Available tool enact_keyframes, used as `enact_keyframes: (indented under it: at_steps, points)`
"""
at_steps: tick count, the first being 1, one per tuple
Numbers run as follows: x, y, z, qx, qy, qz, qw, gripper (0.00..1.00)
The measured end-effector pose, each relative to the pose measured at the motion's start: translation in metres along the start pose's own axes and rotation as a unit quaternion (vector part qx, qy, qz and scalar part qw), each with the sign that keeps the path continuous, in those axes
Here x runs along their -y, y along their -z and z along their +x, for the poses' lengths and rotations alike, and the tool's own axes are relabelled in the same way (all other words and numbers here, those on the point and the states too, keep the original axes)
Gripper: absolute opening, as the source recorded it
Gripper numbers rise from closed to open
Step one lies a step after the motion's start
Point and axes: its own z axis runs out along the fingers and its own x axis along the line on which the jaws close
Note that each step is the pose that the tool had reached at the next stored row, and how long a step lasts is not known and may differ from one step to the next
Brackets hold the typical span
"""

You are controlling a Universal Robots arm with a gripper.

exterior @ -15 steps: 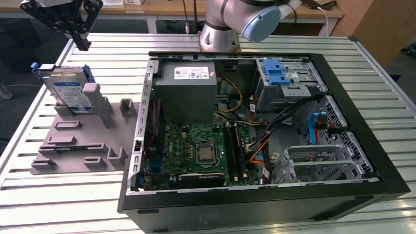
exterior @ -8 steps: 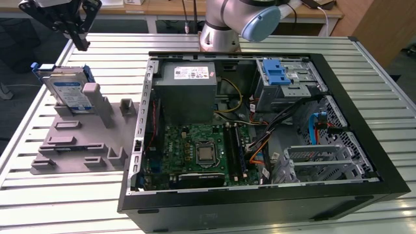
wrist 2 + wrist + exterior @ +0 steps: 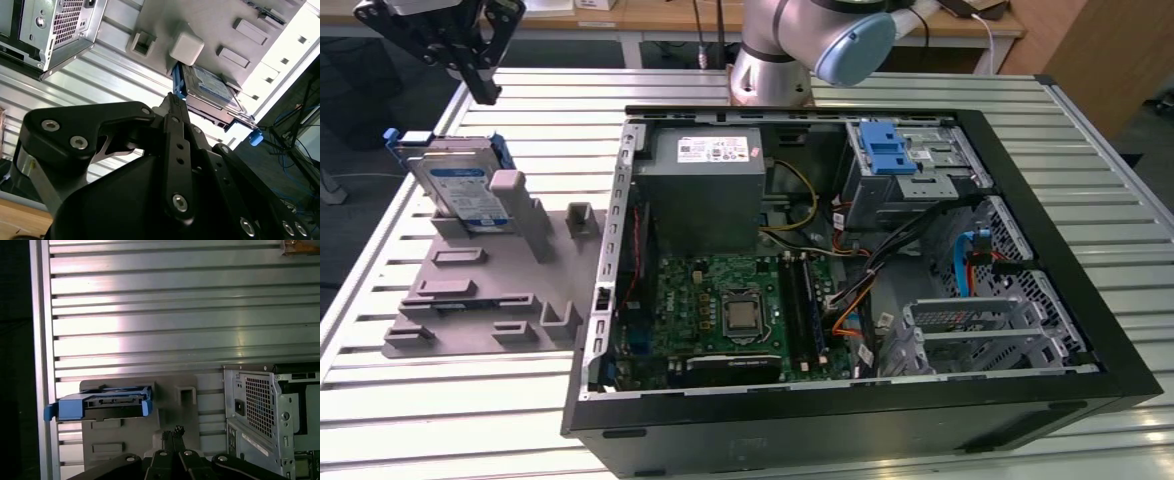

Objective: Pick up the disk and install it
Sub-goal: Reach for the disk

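The disk (image 3: 459, 184) is a silver drive with a white-and-blue label in a blue carrier. It stands on edge in a slot of the grey holder plate (image 3: 480, 295), at the exterior view's left. My gripper (image 3: 484, 92) hangs above and behind it, apart from it, with the fingers shut together and nothing between them. In the first wrist view the fingertips (image 3: 173, 432) meet near the plate, with the disk (image 3: 102, 402) off to one side. The second wrist view shows the closed fingers (image 3: 173, 102) pointing toward the disk (image 3: 212, 87).
An open black computer case (image 3: 1067, 250) lies on the slatted metal table (image 3: 534, 100). It holds a motherboard (image 3: 734, 310), a power supply (image 3: 700, 190) and a drive cage with a blue latch (image 3: 887, 150). The arm's base (image 3: 774, 60) stands behind the case.
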Motion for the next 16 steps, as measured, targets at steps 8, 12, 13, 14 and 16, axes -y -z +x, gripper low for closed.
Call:
enact_keyframes:
  at_steps: [8, 12, 13, 14, 16]
  points:
    - [0.0004, 0.0, 0.0052, 0.0, 0.0, 0.0, 1.0, 0.11]
    - [0.0006, 0.0, 0.0076, 0.0, 0.0, 0.0, 1.0, 0.11]
    - [0.0006, 0.0, 0.0082, -0.0001, 0.0, 0.0, 1.0, 0.11]
    - [0.0007, 0.0, 0.0088, 0.0, 0.0, 0.0, 1.0, 0.11]
    - [0.0008, 0.0, 0.0098, -0.0001, 0.0, 0.0, 1.0, 0.11]
